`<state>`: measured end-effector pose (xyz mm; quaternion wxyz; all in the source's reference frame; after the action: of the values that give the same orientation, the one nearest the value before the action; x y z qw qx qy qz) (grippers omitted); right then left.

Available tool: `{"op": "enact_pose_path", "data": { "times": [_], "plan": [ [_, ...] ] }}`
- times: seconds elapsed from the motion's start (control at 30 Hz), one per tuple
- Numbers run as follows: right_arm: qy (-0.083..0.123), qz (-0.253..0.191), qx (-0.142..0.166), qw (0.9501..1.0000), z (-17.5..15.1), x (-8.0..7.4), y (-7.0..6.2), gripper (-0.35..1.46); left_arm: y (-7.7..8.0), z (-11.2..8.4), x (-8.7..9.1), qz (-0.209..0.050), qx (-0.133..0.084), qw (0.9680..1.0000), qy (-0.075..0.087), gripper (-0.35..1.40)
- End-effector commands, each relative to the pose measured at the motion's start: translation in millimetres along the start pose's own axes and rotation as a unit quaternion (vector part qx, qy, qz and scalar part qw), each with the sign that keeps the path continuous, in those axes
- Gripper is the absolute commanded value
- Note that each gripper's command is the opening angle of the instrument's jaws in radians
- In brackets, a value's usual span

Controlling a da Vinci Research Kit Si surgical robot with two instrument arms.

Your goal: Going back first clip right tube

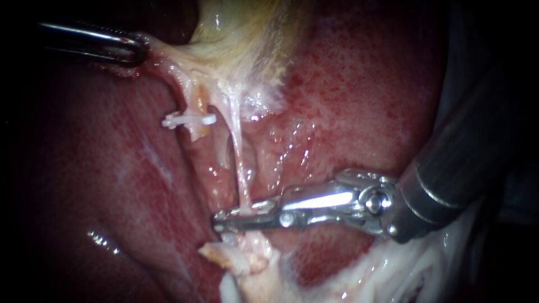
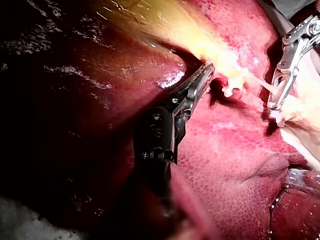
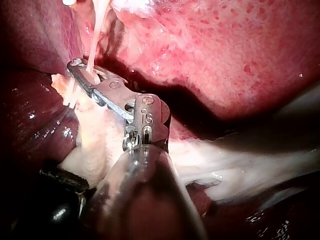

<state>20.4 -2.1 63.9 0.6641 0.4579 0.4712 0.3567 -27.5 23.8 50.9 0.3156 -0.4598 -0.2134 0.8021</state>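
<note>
We saw the right tube [image 1: 240,163] as a thin, pale strand, stretched taut and nearly upright. The white clip [image 1: 190,119] sat crosswise on the stubby tube [image 1: 197,101] just beside it.

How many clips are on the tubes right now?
1. A white clip sits across the left tube, below the gallbladder. The thin right tube shows none, though my right instrument covers part of it and may hide one.

left instrument [image 2: 207,68]: gripping gallbladder [image 2: 165,25] edge | right instrument [image 2: 275,101]: straddling tube [image 2: 263,86]
</note>
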Motion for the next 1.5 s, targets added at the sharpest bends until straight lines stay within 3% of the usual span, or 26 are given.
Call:
{"op": "enact_pose_path", "data": {
  "times": [0.03,0.1,0.13,0.17,0.27,0.4,0.57,0.73,0.87,0.93,1.0,1.2,1.27,1.47,1.5],
  "plan": [
    [0.0,0.0,0.0,1.0,0.0,0.0,0.0,-0.35,0.0,0.0,0.0,0.0,0.0,1.0,0.0,-0.35],
    [0.0,-0.023,0.001,0.9997,0.3,0.1,0.0,-0.08,0.0,0.0,0.0,0.0,0.0,1.0,0.0,-0.35],
    [0.001,-0.041,0.0,0.9992,0.5,0.2,0.0,0.21,0.0,0.0,0.0,0.0,0.0,1.0,0.0,-0.35],
    [0.003,-0.05,-0.003,0.9987,0.7,0.3,0.1,0.33,0.0,0.0,0.0,0.0,0.0,1.0,0.0,-0.35],
    [0.019,-0.08,-0.027,0.9963,1.3,0.6,0.7,0.48,0.0,-0.1,0.0,0.0,0.0,1.0,0.0,-0.35],
    [0.022,-0.126,-0.041,0.9909,0.9,0.5,1.3,0.49,0.0,-0.1,-0.1,0.0,0.0,1.0,0.0,-0.35],
    [-0.003,-0.184,-0.076,0.98,-0.7,0.2,2.4,0.49,0.0,-0.1,-0.1,0.0,0.0,1.0,0.0,-0.35],
    [-0.003,-0.204,-0.078,0.9759,-2.7,0.1,2.6,0.49,0.0,-0.1,-0.1,0.0,0.0,1.0,0.0,-0.35],
    [-0.007,-0.23,-0.072,0.9704,-4.6,0.3,1.6,0.5,-0.1,-0.1,-0.1,0.0,0.0,1.0,0.0,-0.35],
    [-0.011,-0.254,-0.068,0.9646,-5.9,0.5,0.7,0.5,-0.1,-0.2,-0.2,0.0,-0.001,1.0,0.0,-0.35],
    [-0.015,-0.278,-0.068,0.958,-7.2,0.8,0.0,0.5,-0.1,-0.2,-0.2,0.0,-0.001,1.0,0.0,-0.35],
    [-0.038,-0.351,-0.089,0.9315,-11.8,1.3,-2.5,0.5,-0.1,-0.3,-0.2,0.0,-0.001,1.0,0.0,-0.35],
    [-0.039,-0.362,-0.095,0.9264,-13.0,1.4,-2.9,0.5,-0.1,-0.2,-0.2,0.0,-0.001,1.0,0.0,-0.35],
    [-0.038,-0.375,-0.111,0.9195,-16.1,1.7,-3.6,0.5,-0.1,-0.1,-0.1,0.0,0.0,1.0,0.0,-0.35],
    [-0.038,-0.374,-0.11,0.9202,-16.4,1.8,-3.6,0.5,-0.1,-0.1,-0.1,0.0,0.0,1.0,0.0,-0.35]
  ]
}}
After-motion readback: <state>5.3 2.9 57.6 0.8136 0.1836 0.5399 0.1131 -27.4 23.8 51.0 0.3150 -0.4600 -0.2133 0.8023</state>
